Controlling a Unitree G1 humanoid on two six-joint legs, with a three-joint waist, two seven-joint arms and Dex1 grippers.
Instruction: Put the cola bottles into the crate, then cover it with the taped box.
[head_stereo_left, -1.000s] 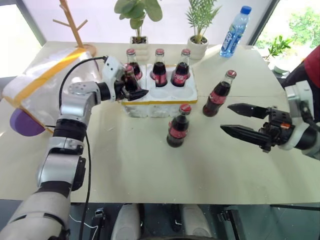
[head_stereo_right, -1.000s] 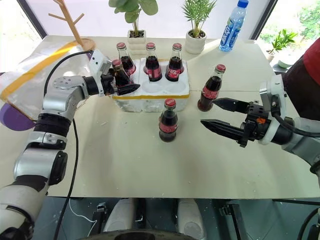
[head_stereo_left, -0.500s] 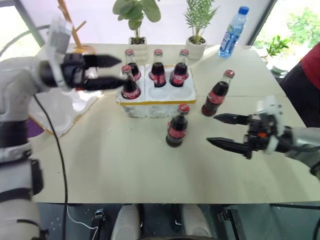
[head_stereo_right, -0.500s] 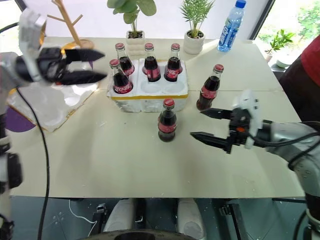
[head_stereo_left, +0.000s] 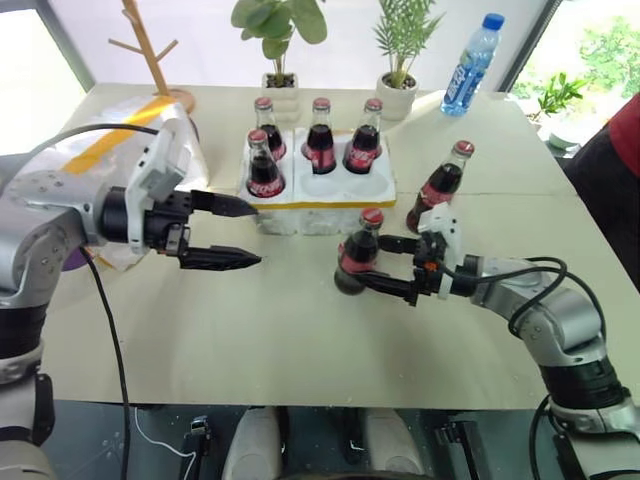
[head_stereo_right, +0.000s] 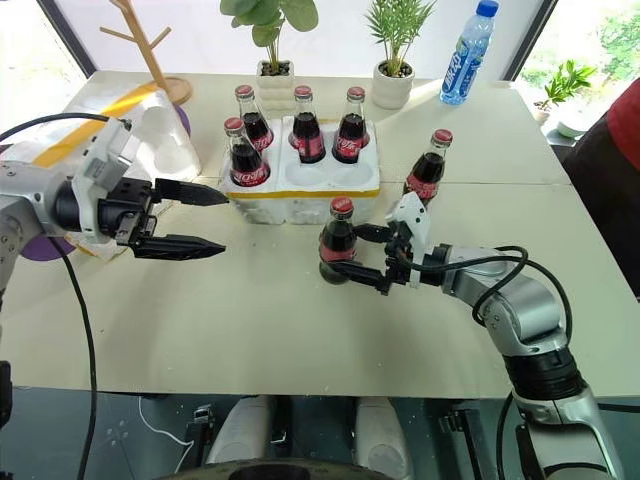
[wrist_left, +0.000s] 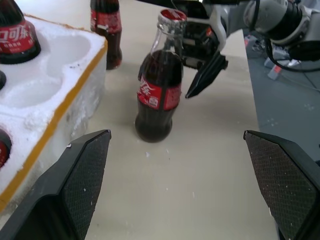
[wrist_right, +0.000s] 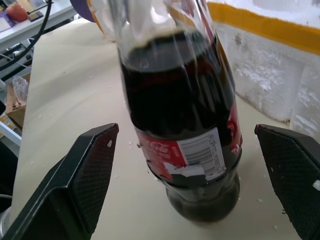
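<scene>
The right gripper (head_stereo_left: 388, 267) now reaches level around the nearest cola bottle (head_stereo_left: 355, 266), jaws spread, not gripping. The left gripper (head_stereo_left: 232, 232) has drawn back from the crate (head_stereo_left: 325, 198), jaws spread, empty.

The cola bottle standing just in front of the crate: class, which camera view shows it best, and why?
The left wrist view: the cola bottle appears whole, cap to base, upright on the table. The right wrist view shows its body close up, cap cut off. Both eye views show it small, between the open right gripper fingers.
</scene>
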